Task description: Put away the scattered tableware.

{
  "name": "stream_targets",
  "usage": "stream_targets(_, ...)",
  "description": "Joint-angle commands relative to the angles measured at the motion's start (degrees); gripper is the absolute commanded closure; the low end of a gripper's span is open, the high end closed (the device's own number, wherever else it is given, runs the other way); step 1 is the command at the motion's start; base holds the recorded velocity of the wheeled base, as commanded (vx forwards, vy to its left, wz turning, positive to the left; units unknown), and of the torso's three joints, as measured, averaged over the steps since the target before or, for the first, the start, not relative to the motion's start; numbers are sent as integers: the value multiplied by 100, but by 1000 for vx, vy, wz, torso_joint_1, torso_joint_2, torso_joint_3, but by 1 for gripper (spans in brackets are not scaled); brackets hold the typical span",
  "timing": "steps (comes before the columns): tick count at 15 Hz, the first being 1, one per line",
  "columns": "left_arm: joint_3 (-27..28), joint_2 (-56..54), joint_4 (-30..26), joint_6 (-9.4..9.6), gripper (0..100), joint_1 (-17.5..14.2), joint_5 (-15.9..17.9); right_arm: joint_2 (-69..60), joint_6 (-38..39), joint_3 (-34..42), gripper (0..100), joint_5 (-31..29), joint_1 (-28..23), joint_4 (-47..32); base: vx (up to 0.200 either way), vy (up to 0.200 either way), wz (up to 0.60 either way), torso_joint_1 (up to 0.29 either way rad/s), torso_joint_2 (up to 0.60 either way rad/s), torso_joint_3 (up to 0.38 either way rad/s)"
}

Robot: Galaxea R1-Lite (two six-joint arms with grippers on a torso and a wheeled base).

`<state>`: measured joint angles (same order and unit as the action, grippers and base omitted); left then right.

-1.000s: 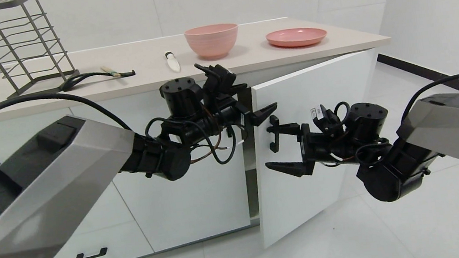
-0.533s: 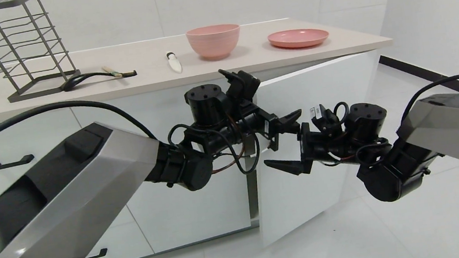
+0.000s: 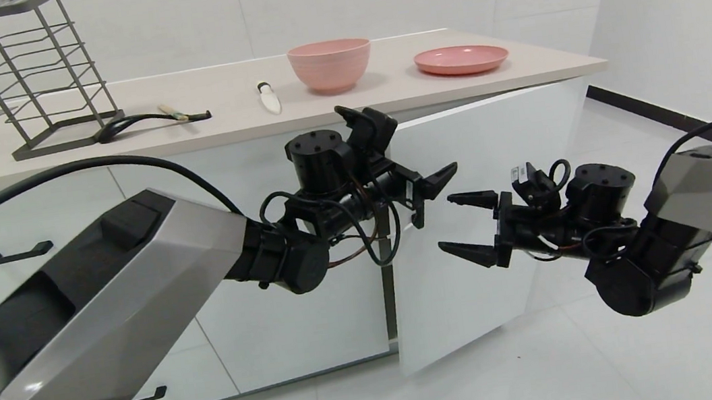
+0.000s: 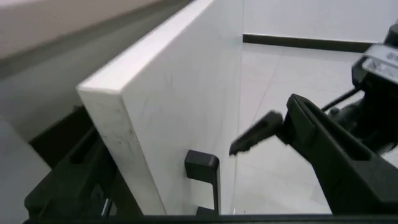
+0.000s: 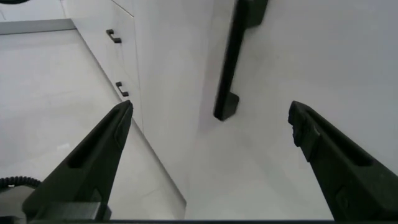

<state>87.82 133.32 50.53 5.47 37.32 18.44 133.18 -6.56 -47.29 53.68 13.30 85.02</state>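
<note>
Head view: a pink bowl [image 3: 330, 64] and a plate [image 3: 461, 58] stand on the counter [image 3: 224, 120] at upper middle, with a knife [image 3: 268, 95] to their left. Below, the left gripper [image 3: 425, 184], claws apart, is at the edge of the open door [image 3: 474, 280]. The right gripper [image 3: 447, 223], also apart, hangs near it.

Left wrist view: the door [image 4: 180, 106] edge lies between the spread claws, with the handle [image 4: 204, 177] close by.

Right wrist view: the spread claws face the handle [image 5: 233, 62].

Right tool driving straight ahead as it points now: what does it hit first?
Most likely the face of the cabinet door, right beside its black handle. The left tool sits close to that spot, and depth is unclear.
</note>
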Motion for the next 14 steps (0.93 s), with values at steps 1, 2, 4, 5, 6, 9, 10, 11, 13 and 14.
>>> stream_targets(1, -2, -25, 9, 6, 0, -5, -104, -240, 5, 334, 0, -15, -64, 94, 0, 0, 0, 0, 0, 0)
stream_targets(2, -11, -25, 27, 59, 0, -5, -218, -469, 5, 721, 0, -112, -47, 182, 0, 0, 0, 0, 0, 0)
stream_targets(4, -19, -25, 115, 165, 0, 4, -227, -899, 23, 1239, 0, -437, -3, 217, 0, 0, 0, 0, 0, 0)
stream_targets(5, -28, -25, 115, 217, 0, 39, -245, -1084, 14, 1450, 0, -560, 6, 217, 0, 0, 0, 0, 0, 0)
stream_targets(6, -55, -16, 115, 261, 0, 74, -368, -1365, 14, 1767, 0, -674, 6, 226, 0, 0, 0, 0, 0, 0)
stream_targets(9, -63, -7, 124, 261, 0, 127, -438, -2174, 5, 2567, 0, -701, 6, 226, 0, 0, 0, 0, 0, 0)
stream_targets(10, -63, -7, 124, 261, 0, 153, -447, -2358, 5, 2786, 0, -701, 6, 226, 0, 0, 0, 0, 0, 0)
stream_targets(11, -63, -7, 124, 261, 0, 162, -473, -2464, 5, 2936, 0, -701, 6, 226, 0, 0, 0, 0, 0, 0)
stream_targets(13, -81, -7, 106, 261, 0, 162, -658, -2763, -3, 3261, 0, -701, -56, 226, 0, 0, 0, 0, 0, 0)
stream_targets(14, -107, -7, 97, 261, 0, 162, -737, -2877, -3, 3349, 0, -701, -56, 226, 0, 0, 0, 0, 0, 0)
